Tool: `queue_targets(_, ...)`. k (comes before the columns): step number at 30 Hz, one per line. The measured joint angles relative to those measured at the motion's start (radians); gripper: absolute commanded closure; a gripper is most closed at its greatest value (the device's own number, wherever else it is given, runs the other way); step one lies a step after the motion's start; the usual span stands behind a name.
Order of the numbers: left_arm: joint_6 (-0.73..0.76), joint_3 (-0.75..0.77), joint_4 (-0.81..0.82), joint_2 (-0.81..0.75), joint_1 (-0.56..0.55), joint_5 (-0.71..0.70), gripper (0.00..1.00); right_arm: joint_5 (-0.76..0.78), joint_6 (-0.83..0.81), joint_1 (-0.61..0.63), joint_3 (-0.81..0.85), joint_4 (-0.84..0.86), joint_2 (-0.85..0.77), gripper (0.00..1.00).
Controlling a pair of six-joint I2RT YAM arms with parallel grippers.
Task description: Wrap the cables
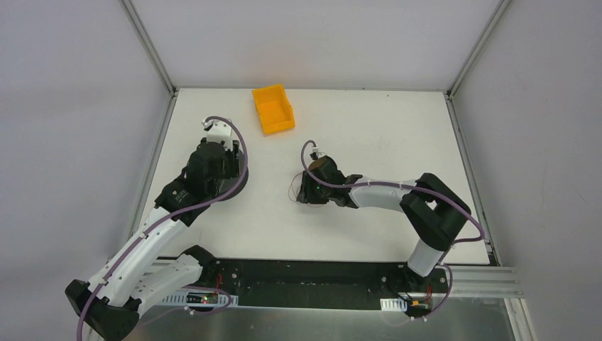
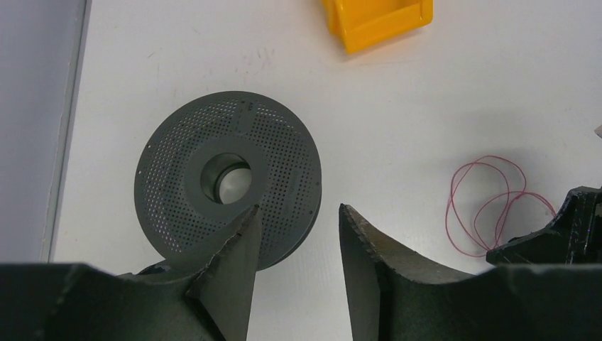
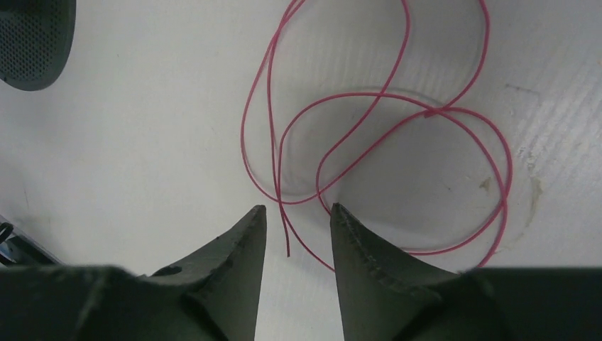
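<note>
The cable [image 3: 383,142] is a thin red wire lying in loose overlapping loops on the white table. Its free end [image 3: 287,250] lies between the fingers of my right gripper [image 3: 298,207], which is open and low over the table and touches nothing. The wire also shows in the left wrist view [image 2: 490,202], beside the right gripper's black body. My left gripper [image 2: 298,209] is open and empty. Its left finger overlaps the near edge of a grey perforated spool [image 2: 227,177] that lies flat. In the top view the right gripper [image 1: 305,190] is mid-table and the left wrist [image 1: 211,169] hangs over the spool [image 1: 238,186].
An orange bin [image 1: 273,108] stands at the back of the table, and also shows in the left wrist view [image 2: 376,18]. The spool's edge shows at the upper left of the right wrist view [image 3: 32,42]. The left table edge and wall run close to the spool [image 2: 67,128].
</note>
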Motion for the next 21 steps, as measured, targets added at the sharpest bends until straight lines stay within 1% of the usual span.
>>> queue_targets(5, 0.013, 0.000, 0.014, -0.006, 0.000, -0.027, 0.55, -0.005, 0.001, 0.000, 0.048, -0.025, 0.028, 0.99)
queue_targets(8, 0.012, -0.005, 0.017, -0.021, 0.000, -0.027, 0.54, -0.014, 0.003, 0.000, 0.069, -0.048, 0.020, 1.00)
queue_targets(11, 0.000, -0.016, 0.023, -0.039, 0.000, 0.014, 0.54, -0.024, 0.003, 0.000, 0.069, -0.088, -0.031, 1.00)
queue_targets(16, -0.091, -0.041, 0.043, -0.040, 0.000, 0.202, 0.53, -0.036, 0.003, 0.000, 0.060, -0.108, -0.185, 1.00)
queue_targets(19, -0.150, -0.045, 0.055, -0.010, 0.000, 0.309, 0.50, -0.043, 0.004, 0.000, 0.034, -0.095, -0.301, 1.00)
queue_targets(21, -0.179, -0.048, 0.068, 0.022, 0.000, 0.387, 0.50, -0.050, 0.005, 0.000, 0.011, -0.085, -0.365, 1.00)
